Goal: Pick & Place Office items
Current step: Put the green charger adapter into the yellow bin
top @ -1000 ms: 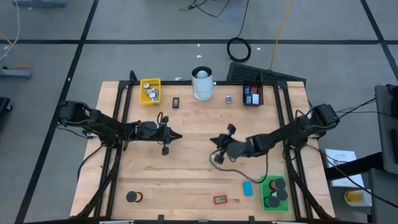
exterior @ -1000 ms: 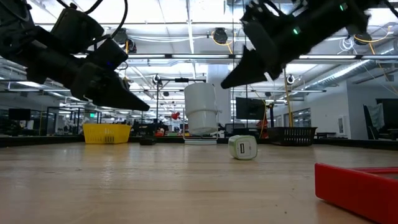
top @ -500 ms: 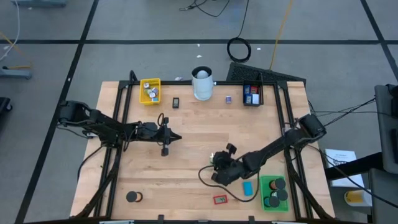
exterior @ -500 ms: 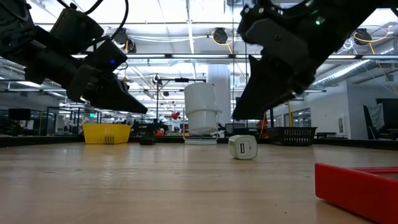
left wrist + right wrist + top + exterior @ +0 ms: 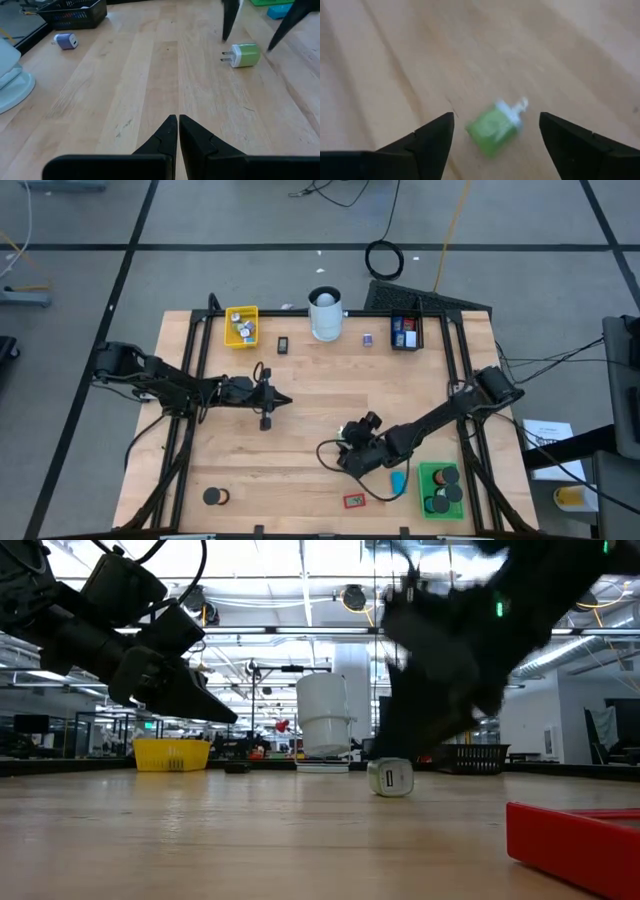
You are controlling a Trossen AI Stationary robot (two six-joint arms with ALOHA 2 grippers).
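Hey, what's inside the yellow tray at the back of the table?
The yellow tray holds a few small pale, roundish items; exactly what they are can't be made out, and anything beneath them is hidden.

Bright, even overhead light on the wooden table [image 5: 300, 420], shadows soft. In the low view ceiling lamps glare and the right gripper [image 5: 440, 690] smears dark with motion. The green charger [image 5: 495, 127] stays sharp beneath it.

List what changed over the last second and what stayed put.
The right tool swung from mid-table toward the near edge, opened its fingers and came down over the green charger, which lies untouched on the wood. The left tool stayed shut and hovering; the white cylinder and green tray did not move.
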